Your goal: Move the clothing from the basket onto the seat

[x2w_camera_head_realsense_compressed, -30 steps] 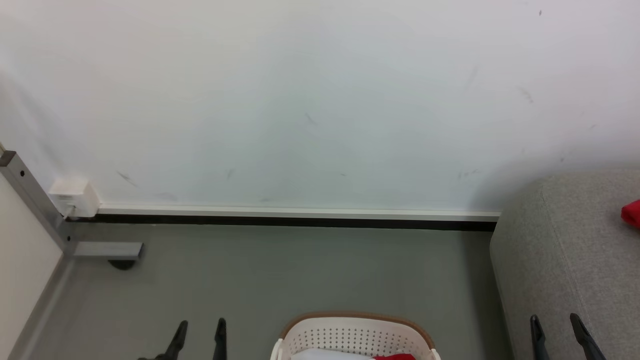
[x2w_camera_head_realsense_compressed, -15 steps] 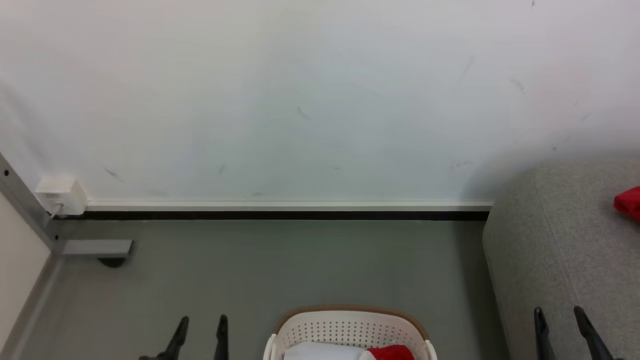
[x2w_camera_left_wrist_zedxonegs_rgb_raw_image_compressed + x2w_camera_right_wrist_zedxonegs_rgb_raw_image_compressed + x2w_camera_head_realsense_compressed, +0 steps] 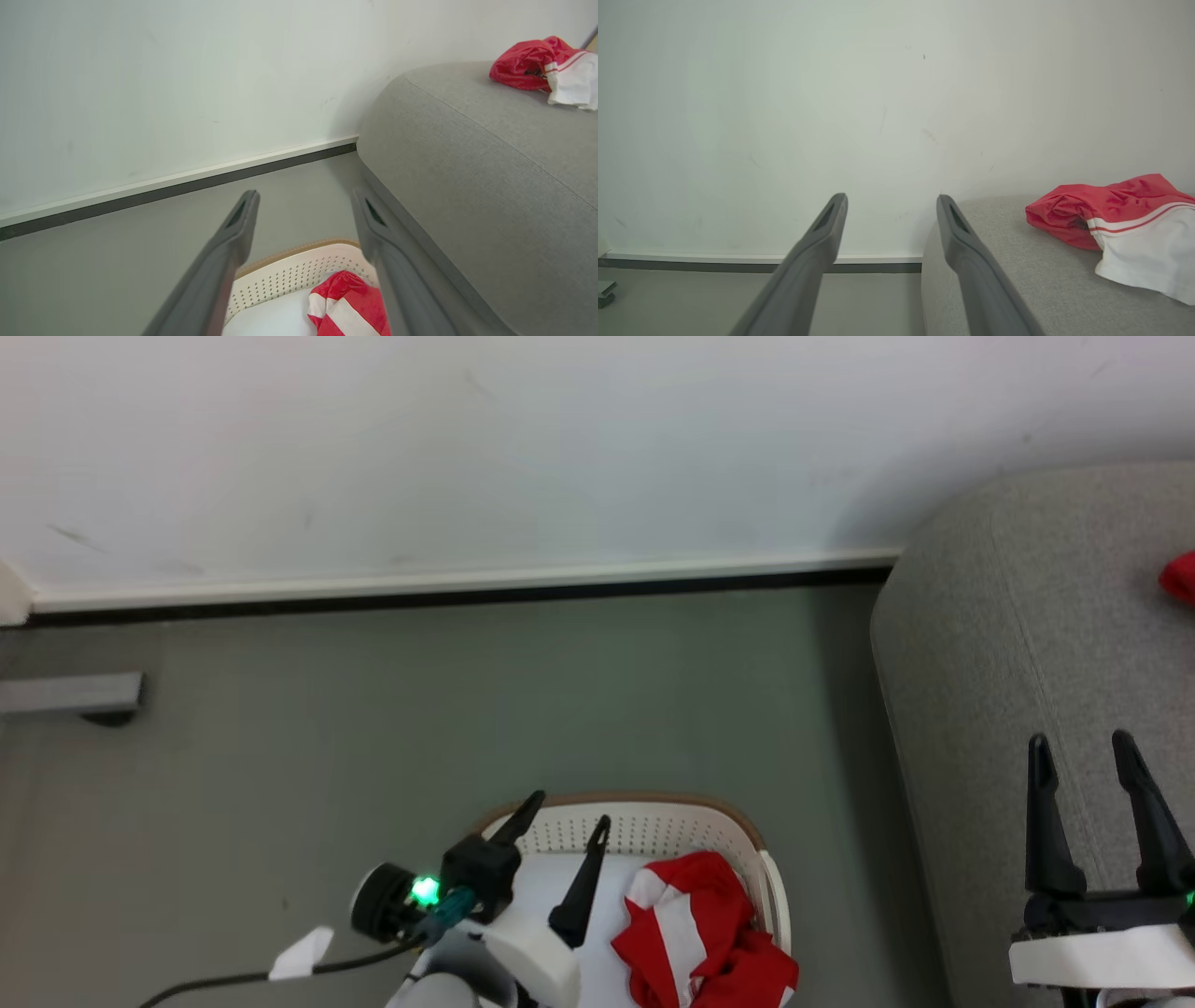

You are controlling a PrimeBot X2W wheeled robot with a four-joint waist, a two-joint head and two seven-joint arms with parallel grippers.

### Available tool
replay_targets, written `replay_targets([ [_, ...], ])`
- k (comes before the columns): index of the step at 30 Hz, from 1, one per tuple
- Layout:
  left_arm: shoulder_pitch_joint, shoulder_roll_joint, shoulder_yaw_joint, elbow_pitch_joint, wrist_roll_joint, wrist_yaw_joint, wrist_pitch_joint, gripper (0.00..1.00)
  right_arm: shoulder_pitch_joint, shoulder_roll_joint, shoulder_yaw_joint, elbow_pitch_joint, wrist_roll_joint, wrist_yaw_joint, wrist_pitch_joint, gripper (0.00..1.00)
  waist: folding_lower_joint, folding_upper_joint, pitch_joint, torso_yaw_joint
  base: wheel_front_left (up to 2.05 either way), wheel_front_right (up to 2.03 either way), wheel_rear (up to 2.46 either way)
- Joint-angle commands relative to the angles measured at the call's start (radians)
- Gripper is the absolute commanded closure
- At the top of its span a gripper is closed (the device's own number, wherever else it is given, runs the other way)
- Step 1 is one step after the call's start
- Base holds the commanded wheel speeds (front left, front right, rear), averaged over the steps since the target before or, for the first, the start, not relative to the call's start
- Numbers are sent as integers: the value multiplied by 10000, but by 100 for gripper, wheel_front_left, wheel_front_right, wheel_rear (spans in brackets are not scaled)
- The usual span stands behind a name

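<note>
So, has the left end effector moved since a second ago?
Yes: the left end effector was left of the basket; now it's above its left half.

Soft, even indoor light filled all three views, and we saw no glare on the white wall. A broad, faint shadow fell on it at 1 o'clock in the head view, behind the seat, and the floor darkened beside the seat. A green lamp glowed at 7 o'clock. In the wrist views, the left gripper and right gripper looked soft toward 6 o'clock.
</note>
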Motion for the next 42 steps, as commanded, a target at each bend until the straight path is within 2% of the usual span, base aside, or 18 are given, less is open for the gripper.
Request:
replay_targets([
  [1,-477,35,-289,289,-32,26,98,0,-368,-43,-9,-101,51,-25,8,0,-2,0,1191,-577,0,0,0],
  [11,-3224,36,-2622,2285,-919,799,1365,0,-1830,-181,-54,-569,96,-25,8,0,-2,0,3370,-1039,0,0,0],
  [19,-4622,33,-4330,3483,-2485,1372,2581,0,-2556,-356,-75,-937,74,-25,8,0,-2,0,4717,-1087,0,0,0],
  [28,-5507,31,-5268,4216,-3706,1792,2842,0,-2994,-386,103,-1273,51,-25,8,0,-2,0,5662,-1182,0,0,0],
  [42,-7025,35,-6303,5581,-4831,2019,2851,0,-3430,-387,177,-1867,123,-25,8,0,-2,0,7041,-1274,0,0,0],
])
